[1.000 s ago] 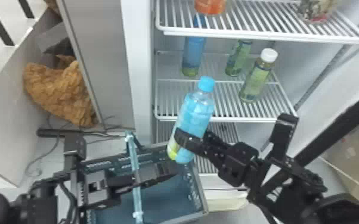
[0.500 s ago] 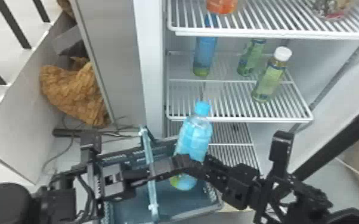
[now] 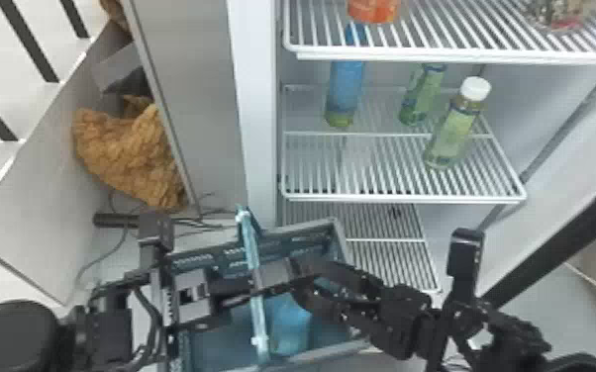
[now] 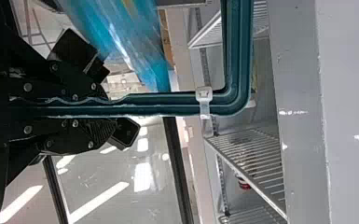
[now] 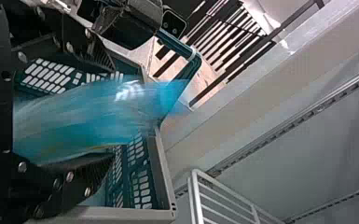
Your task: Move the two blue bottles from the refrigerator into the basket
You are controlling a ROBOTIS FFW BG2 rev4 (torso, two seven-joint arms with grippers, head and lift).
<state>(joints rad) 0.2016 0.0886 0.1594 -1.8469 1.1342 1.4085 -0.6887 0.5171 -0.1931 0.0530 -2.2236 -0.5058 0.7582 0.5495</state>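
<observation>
My right claw [image 5: 112, 112] is apart, one blue bottle [image 3: 289, 326] is low in the basket [image 5: 164, 172]; it could tip if my left claw [image 4: 119, 103], clamped on the handle [image 4: 168, 103], jerks. Other bottle [image 3: 345, 94] stands on the shelf [image 3: 401, 199].

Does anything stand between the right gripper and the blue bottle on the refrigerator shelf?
No other bottle: the green bottle and the white-capped bottle stand to the blue bottle's right. But the middle shelf's front rail lies between it and the right gripper, which would probably need to rise first.
</observation>
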